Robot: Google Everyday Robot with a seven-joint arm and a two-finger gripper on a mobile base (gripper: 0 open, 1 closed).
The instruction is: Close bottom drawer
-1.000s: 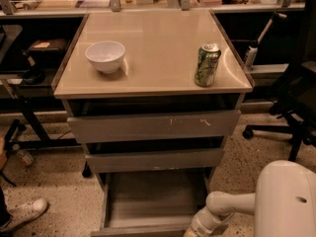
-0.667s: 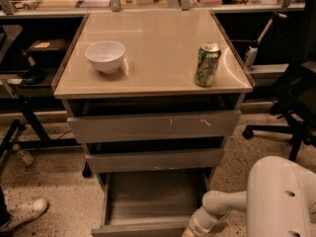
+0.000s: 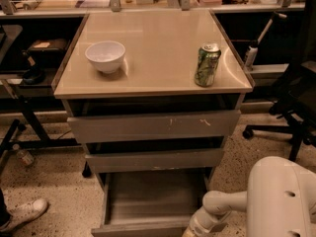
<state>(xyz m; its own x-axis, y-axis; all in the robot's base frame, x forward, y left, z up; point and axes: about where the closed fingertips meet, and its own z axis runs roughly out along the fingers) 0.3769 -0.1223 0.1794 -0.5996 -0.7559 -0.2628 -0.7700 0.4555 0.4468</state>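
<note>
The bottom drawer (image 3: 153,201) is the narrowest and lowest of three grey drawers. It stands pulled far out, its empty grey box open to view, its flat front panel (image 3: 140,229) at the bottom edge of the camera view. My white arm (image 3: 222,206) reaches in from the lower right. My gripper (image 3: 191,231) is at the right end of that front panel, mostly cut off by the bottom edge.
The top drawer (image 3: 153,126) with white scratch marks and the middle drawer (image 3: 154,159) each stand slightly out. A white bowl (image 3: 105,56) and a green can (image 3: 207,64) stand on the cabinet top (image 3: 158,43). An office chair (image 3: 296,98) is at the right; a shoe (image 3: 24,212) at lower left.
My arm's white body has shifted a little to the left. The wrist stays by the right end of the bottom drawer's front, and the drawer is still pulled out.
</note>
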